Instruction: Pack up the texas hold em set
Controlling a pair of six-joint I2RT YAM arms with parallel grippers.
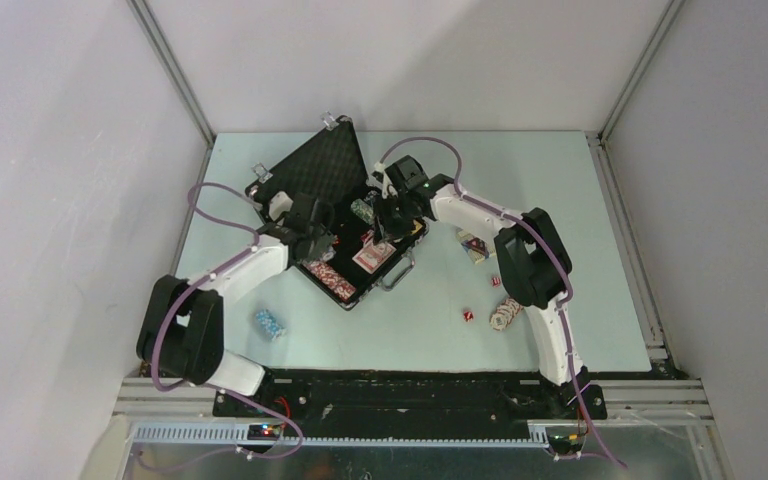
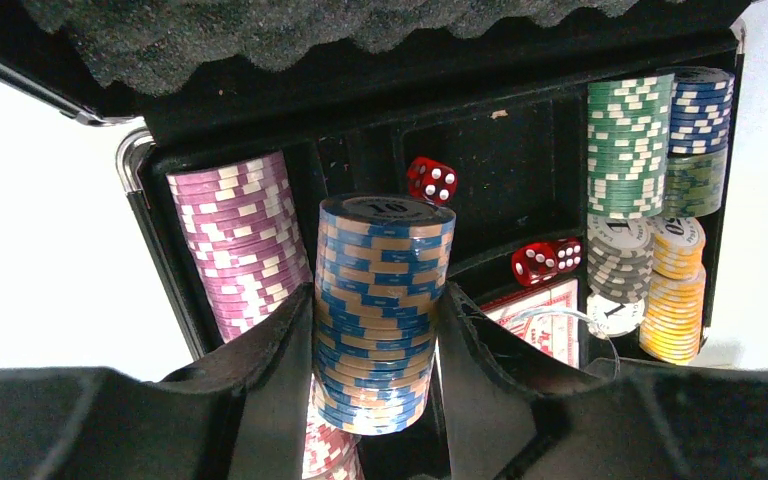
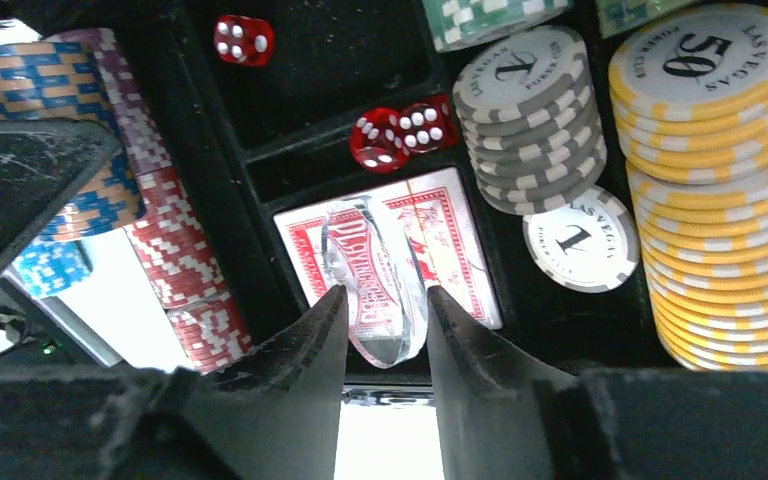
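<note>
Firmly, the left gripper (image 2: pixel 375 305) pinches a blue chip stack (image 2: pixel 385 240); the right gripper (image 3: pixel 385 300) flanks a clear disc (image 3: pixel 372 255) over the card deck (image 3: pixel 452 235), grip unclear. Both hang inside the open case (image 1: pixel 332 160) near the pale table's (image 1: pixel 560 200) far-left corner, white walls (image 1: pixel 60 150) around.

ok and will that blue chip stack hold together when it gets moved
Probably well: the blue chip stack is many discs held together by clear wrap, pinched at its sides by the left hand, so it shouldn't buckle or spill. So many chips likely make it heavy for its size.
</note>
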